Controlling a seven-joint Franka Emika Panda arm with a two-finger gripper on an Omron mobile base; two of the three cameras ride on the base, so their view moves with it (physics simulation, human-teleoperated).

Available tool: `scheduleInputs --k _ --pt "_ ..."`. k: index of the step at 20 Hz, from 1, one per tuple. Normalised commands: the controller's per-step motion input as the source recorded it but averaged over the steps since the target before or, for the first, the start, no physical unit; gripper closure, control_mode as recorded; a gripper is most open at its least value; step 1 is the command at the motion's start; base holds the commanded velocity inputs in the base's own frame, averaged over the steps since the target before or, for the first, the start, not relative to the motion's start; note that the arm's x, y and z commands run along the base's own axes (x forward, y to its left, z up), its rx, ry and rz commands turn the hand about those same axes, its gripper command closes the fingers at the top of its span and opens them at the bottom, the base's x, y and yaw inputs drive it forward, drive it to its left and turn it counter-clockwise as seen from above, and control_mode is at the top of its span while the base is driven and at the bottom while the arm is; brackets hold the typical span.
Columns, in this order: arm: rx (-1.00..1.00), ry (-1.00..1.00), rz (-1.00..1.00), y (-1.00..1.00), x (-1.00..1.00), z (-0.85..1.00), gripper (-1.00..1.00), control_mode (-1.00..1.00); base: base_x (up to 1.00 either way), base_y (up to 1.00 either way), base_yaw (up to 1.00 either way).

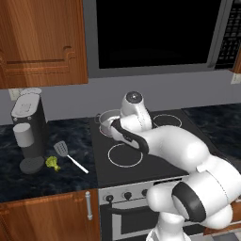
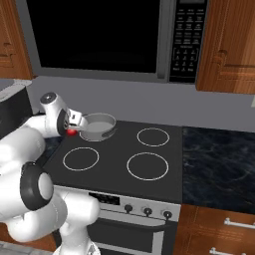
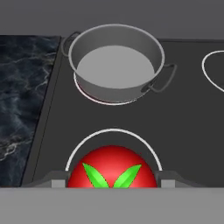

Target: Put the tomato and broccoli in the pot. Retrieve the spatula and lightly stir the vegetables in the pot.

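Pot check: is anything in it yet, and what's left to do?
Nothing is done: the pot is empty. In hand: the gripper holds the tomato over the stove, short of the pot. Left: the broccoli and spatula lie on the counter beside the coffee machine; no stirring yet.

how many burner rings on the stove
4 on the stove: front left, front right, back right, and back left under the pot, seen as an arc in the hand view.

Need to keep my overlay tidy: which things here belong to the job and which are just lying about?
Job:
tomato, between the fingers
pot, empty, on the rear burner
broccoli, on the counter
spatula, beside the broccoli

Lying about:
coffee machine
microwave
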Motion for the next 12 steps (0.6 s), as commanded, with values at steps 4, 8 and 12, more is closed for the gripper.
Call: scheduleInputs --k 4,8,12 --pt "0.0 -0.1 0.0 -0.03 0.41 0.0 1.0 -1.0 0.0 0.0 0.0" --pt "0.0 -0.05 0.0 -0.11 0.37 0.26 1.0 -1.0 0.0 0.0 0.0" --pt "0.0 0.0 0.0 -0.23 0.54 0.2 1.0 -1.0 0.0 0.0 0.0"
